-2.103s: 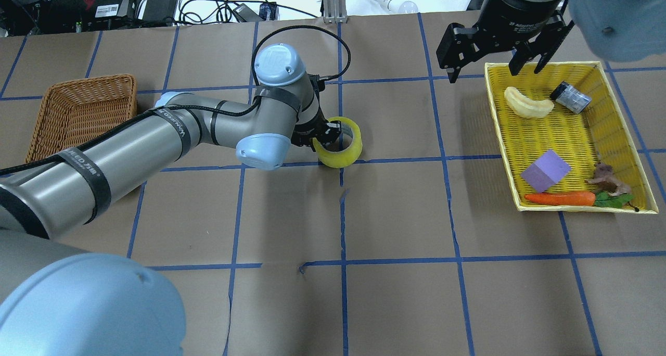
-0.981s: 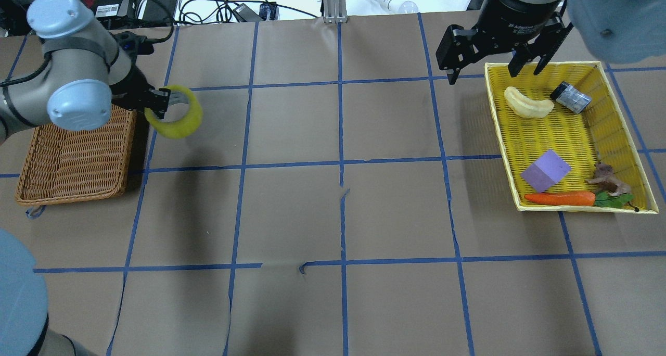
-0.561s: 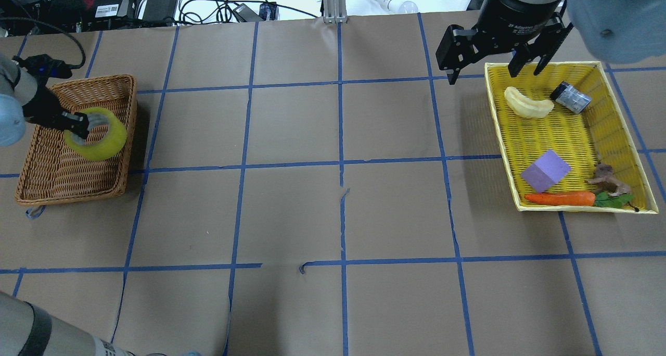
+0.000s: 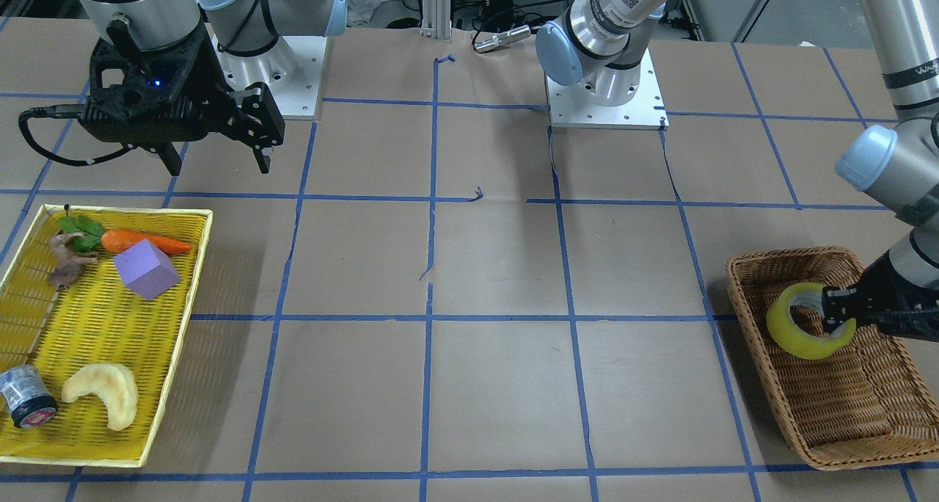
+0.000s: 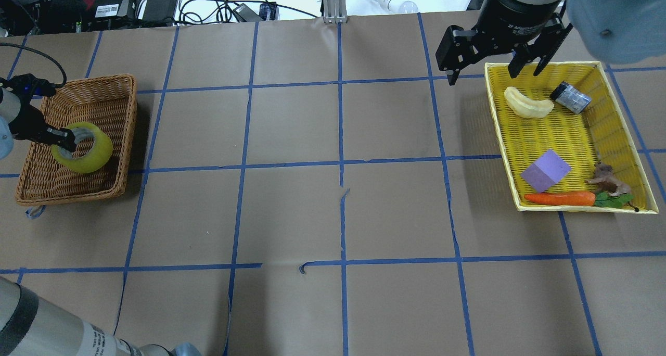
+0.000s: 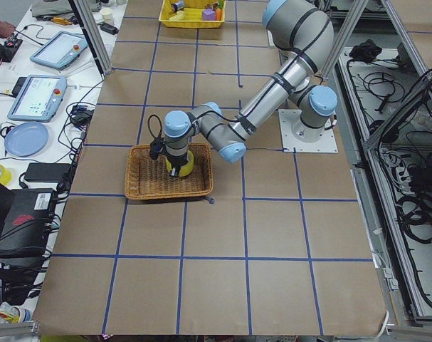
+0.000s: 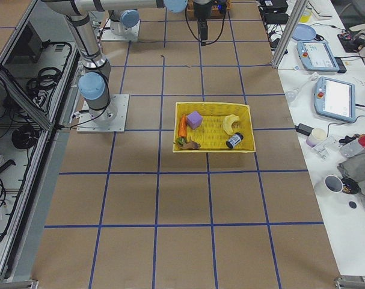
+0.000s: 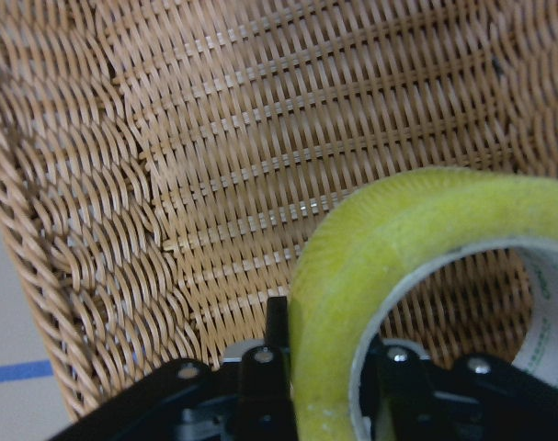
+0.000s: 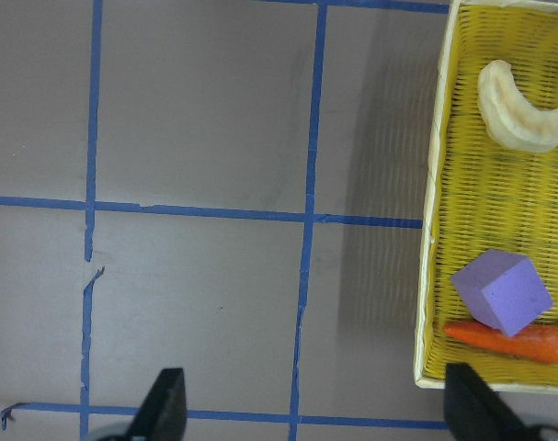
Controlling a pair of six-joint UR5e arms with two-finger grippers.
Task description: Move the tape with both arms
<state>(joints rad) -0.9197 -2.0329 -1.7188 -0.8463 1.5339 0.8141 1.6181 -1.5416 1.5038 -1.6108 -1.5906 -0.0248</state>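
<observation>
The yellow tape (image 5: 86, 149) is a glossy ring with a grey-white core. My left gripper (image 5: 63, 140) is shut on its wall, one finger inside the ring, and holds it over the brown wicker basket (image 5: 106, 90). In the front-facing view the tape (image 4: 796, 335) hangs just above the basket (image 4: 821, 406), held by the left gripper (image 4: 836, 318). The left wrist view shows the tape (image 8: 389, 266) close up over the weave. My right gripper (image 5: 491, 59) is open and empty, high at the far corner of the yellow tray (image 5: 499, 132).
The yellow tray holds a purple cube (image 5: 545, 170), a carrot (image 5: 559, 198), a pale crescent-shaped piece (image 5: 527, 103), a small grey cylinder (image 5: 570, 97) and a brown figure (image 5: 606, 180). Cables and devices lie along the table's far edge (image 5: 208, 4). Blue tape lines grid the brown table.
My left arm has swung the tape from the table's middle leftward to the wicker basket and now holds it a little higher, over the basket floor. The right arm has stayed still.
</observation>
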